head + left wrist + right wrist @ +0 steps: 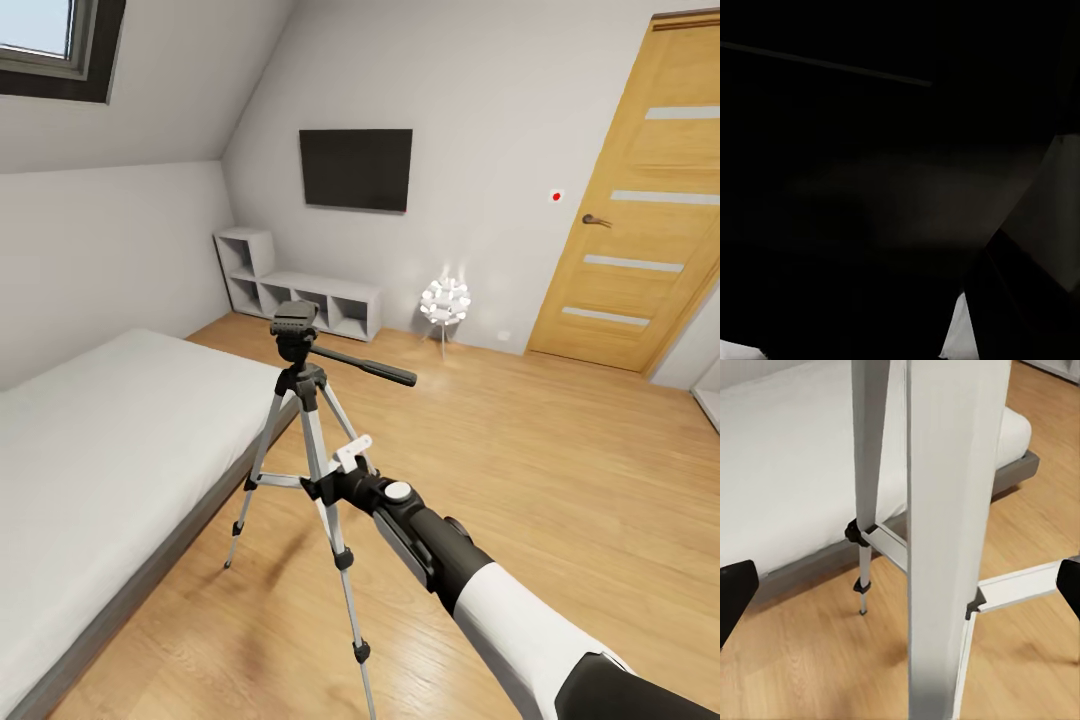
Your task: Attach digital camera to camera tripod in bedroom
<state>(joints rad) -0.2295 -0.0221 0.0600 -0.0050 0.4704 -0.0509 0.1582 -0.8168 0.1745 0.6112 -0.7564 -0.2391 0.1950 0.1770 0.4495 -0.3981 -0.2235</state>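
The camera tripod (300, 400) stands on the wood floor beside the bed, its black head (295, 325) bare and its pan handle (370, 368) pointing right. My right gripper (335, 482) reaches the tripod at the leg brace, about halfway up. In the right wrist view a silver leg (949, 510) stands between the gripper's (900, 592) two black fingertips (735, 592), which sit far apart; the gripper is open around the leg. The digital camera is out of view. The left wrist view is almost black and no fingers can be made out there.
A low grey bed (100, 450) lies just left of the tripod. A wall TV (356, 168), a white cube shelf (300, 290) and a small white spiky lamp (445, 300) are at the far wall. The wooden door (630, 200) is at the right, with open floor in front of it.
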